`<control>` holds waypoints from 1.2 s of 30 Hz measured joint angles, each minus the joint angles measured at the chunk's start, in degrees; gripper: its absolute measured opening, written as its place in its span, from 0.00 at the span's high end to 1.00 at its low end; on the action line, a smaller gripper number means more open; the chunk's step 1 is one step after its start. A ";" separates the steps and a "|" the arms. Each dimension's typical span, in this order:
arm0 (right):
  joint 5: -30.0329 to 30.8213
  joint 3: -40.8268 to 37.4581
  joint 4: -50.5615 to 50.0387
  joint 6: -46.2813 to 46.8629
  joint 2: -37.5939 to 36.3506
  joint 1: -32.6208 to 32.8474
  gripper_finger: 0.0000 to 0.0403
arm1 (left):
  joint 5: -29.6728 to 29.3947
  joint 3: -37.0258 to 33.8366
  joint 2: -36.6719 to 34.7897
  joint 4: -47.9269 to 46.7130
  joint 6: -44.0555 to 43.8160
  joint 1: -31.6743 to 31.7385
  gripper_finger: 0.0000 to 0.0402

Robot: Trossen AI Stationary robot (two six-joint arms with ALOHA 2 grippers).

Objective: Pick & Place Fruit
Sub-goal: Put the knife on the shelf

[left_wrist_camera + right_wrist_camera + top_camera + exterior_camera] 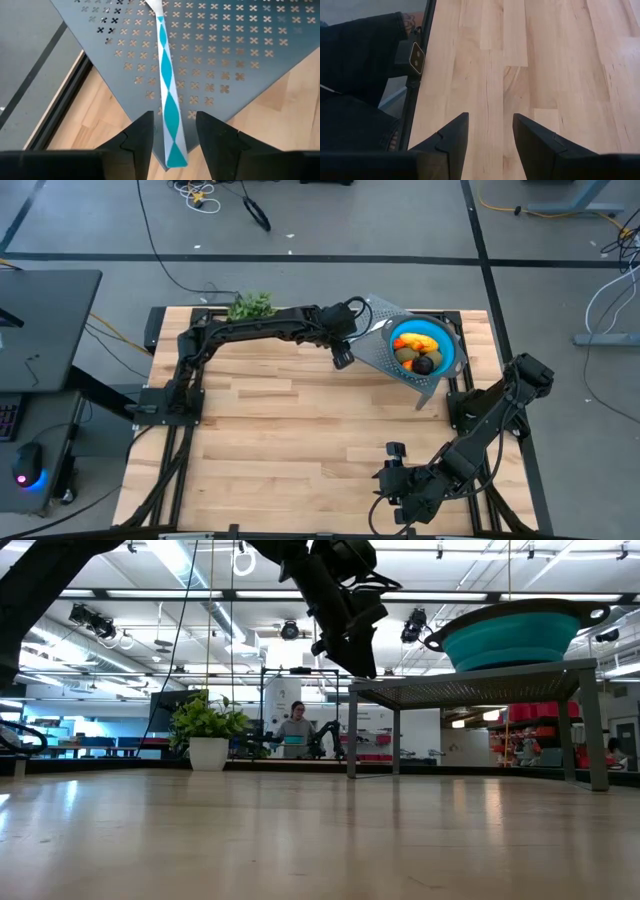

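**Teal bowl of fruit on a perforated grey stand, left tool at a striped handle**

Teal bowl [440,343] sits on a grey perforated stand [385,355] at the far right of the wooden bench [300,440]; only the high view shows the fruit [415,352] inside it, yellow, orange, olive and dark pieces together. The low view shows the bowl's outside and the stand's legs, and a person in the room beyond.

The left tool [343,358] hangs at the stand's near-left edge. Its wrist view alone shows a slim teal-and-white striped handle [169,100] lying on the stand, running between the spread fingers [137,137]; I cannot tell if they touch it.

The right tool [487,140], fingers apart and empty, waits over bare wood at the near right.
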 joint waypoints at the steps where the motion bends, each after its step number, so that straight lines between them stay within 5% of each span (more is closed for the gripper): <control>1: 0.00 0.00 0.02 0.00 0.00 -0.01 0.59 | 0.00 -0.02 0.00 0.00 -0.07 0.00 0.62; 36: -0.35 0.00 0.02 -0.01 0.00 0.01 0.59 | -1.64 -0.13 0.02 1.56 -0.81 -0.81 0.61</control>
